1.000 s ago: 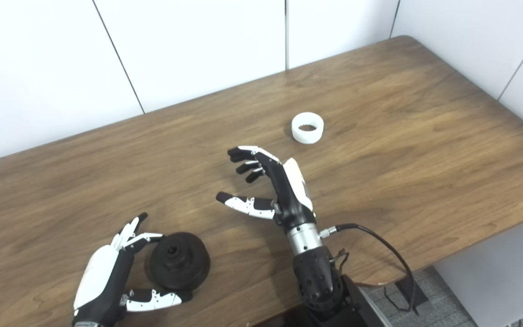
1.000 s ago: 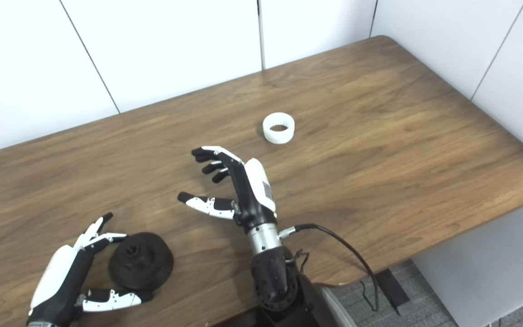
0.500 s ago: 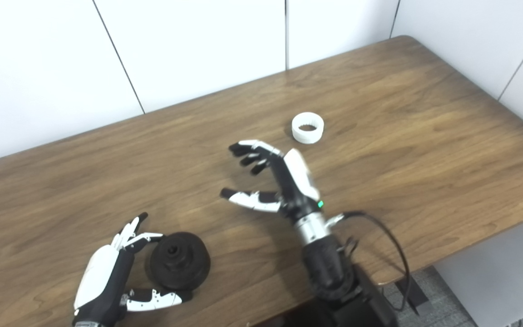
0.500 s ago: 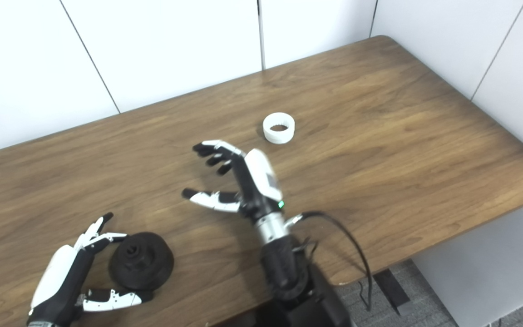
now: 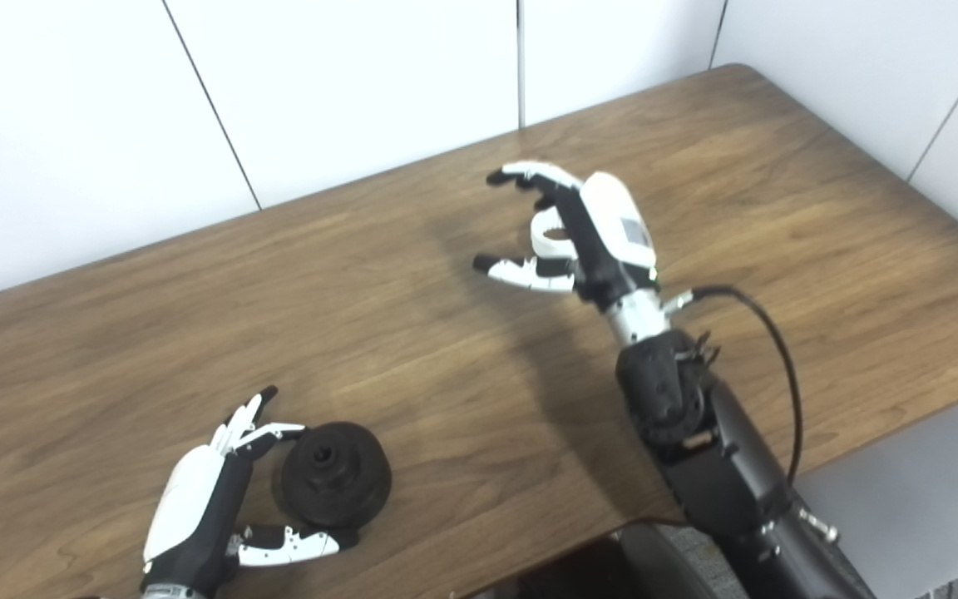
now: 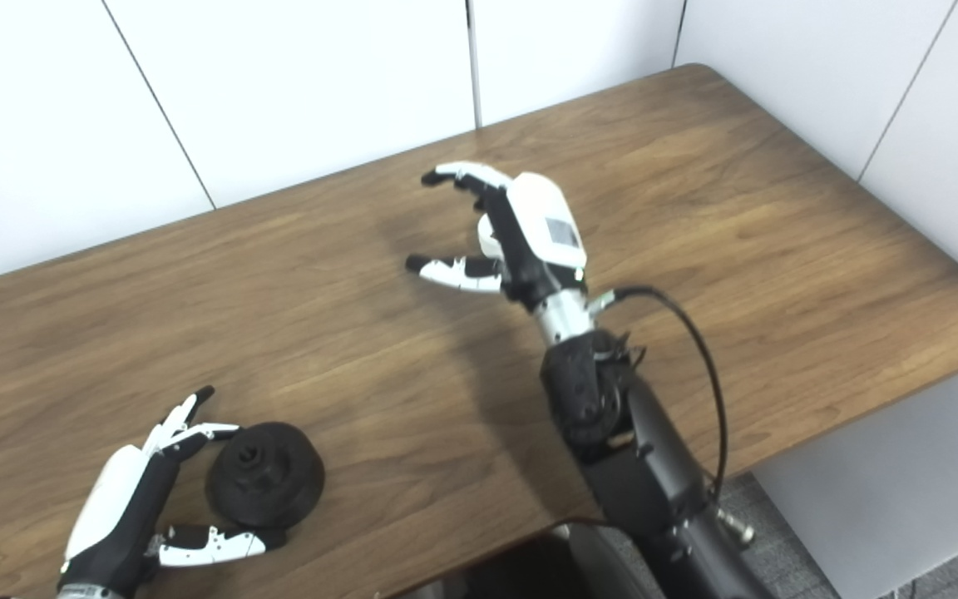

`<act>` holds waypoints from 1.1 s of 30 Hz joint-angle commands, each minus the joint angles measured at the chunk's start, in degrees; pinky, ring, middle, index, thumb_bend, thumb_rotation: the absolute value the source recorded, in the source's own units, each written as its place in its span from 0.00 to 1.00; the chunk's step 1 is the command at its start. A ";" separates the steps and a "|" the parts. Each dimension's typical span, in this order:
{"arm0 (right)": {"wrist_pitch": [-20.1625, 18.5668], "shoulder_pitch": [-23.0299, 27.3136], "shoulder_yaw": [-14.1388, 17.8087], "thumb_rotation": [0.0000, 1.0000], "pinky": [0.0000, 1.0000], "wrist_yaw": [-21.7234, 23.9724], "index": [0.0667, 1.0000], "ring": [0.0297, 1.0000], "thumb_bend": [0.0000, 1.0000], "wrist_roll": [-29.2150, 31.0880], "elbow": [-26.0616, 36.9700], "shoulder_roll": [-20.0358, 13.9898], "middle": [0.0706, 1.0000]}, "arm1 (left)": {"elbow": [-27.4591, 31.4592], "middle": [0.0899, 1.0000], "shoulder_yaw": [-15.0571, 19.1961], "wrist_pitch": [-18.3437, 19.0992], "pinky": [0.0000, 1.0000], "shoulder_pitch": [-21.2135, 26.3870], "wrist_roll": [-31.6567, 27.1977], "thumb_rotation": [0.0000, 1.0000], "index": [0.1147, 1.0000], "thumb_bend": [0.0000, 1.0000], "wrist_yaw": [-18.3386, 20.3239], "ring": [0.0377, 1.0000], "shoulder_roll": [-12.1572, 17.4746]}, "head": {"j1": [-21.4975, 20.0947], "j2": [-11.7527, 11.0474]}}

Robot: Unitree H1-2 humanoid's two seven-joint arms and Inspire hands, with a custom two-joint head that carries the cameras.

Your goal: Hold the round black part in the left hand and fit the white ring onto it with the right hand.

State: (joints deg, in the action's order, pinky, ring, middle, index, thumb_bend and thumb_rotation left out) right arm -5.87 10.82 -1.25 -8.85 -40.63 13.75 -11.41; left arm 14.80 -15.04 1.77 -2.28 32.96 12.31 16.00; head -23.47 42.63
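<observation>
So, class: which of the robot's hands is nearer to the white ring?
Right. The right hand is part open in the air above the white ring at mid-table. The left hand sits at the near edge beside the black part, far from the ring.

A wooden table [image 5: 778,191] with a dark brown grain spreads under and all around the right hand [image 5: 587,237] and the left hand [image 5: 213,499]. Its rounded far corner lies beyond the right hand, off to that hand's right. Behind the table, past both hands, stands a white panelled wall [image 5: 346,83] - thin dark seams split it into panels. Below the table's near edge, to the right of the right hand's arm, grey floor [image 6: 903,499] shows.
</observation>
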 commanded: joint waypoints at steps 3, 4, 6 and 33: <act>-0.53 3.44 2.07 0.28 0.63 -0.38 0.69 0.75 0.74 0.02 -0.48 -1.98 0.76 | 0.53 1.00 0.41 -1.18 1.00 1.54 0.39 0.27 0.60 1.00 -0.87 1.00 0.20 | 0.03 0.02; -0.93 3.62 2.33 0.29 0.62 -0.26 0.69 0.75 0.74 -0.19 -0.63 -2.21 0.77 | 0.53 1.00 0.40 -1.22 1.00 1.49 0.36 0.28 0.60 1.00 -0.85 1.00 0.19 | -0.03 0.02; -1.54 3.90 2.64 0.29 0.62 -0.05 0.70 0.75 0.73 -0.52 -0.89 -2.81 0.77 | 0.60 1.00 0.38 -1.23 1.00 1.41 0.26 0.28 0.60 1.00 -0.80 1.00 0.12 | -0.03 -0.13; -18.39 10.09 -2.68 0.74 0.98 19.61 0.97 1.00 1.00 -3.31 -10.33 -15.33 1.00 | 1.47 1.00 0.52 -1.02 1.00 0.57 0.38 0.28 0.59 1.00 -0.79 1.00 -0.33 | 1.21 0.33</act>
State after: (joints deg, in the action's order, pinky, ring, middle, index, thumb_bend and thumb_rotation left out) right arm -23.89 17.92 -4.31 10.28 -43.93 2.71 -24.83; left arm 14.81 -14.98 1.63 -2.55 33.26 12.21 15.44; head -22.24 42.89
